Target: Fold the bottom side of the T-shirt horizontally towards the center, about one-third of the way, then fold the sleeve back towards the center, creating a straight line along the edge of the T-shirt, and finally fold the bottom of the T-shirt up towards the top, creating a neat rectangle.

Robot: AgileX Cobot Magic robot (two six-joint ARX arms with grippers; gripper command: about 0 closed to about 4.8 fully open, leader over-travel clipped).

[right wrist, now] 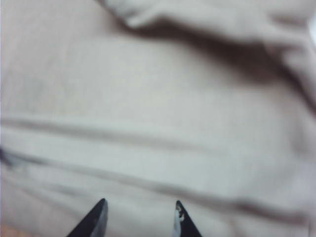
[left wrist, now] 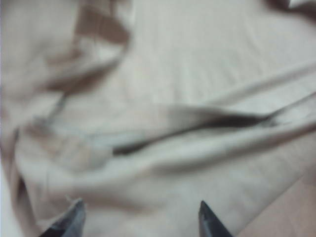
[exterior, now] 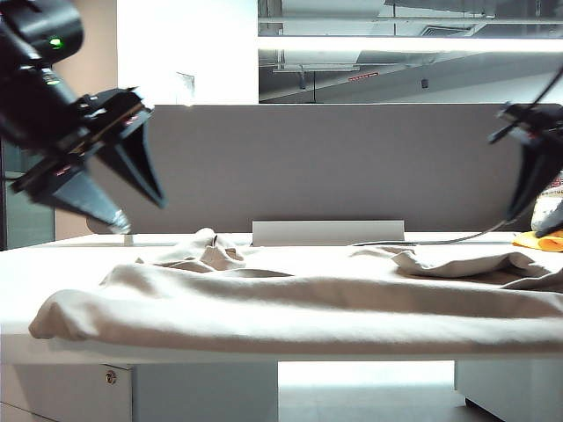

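Lying across the white table (exterior: pixel 53 264), the beige T-shirt (exterior: pixel 290 308) spans nearly its full width, folded over itself with rumpled ridges along the back. Left gripper (exterior: pixel 141 211) hangs above the shirt's left end, fingers spread, nothing between them. Right gripper (exterior: pixel 528 207) hangs above the right end near an orange object (exterior: pixel 538 239), fingers parted and empty in its wrist view.
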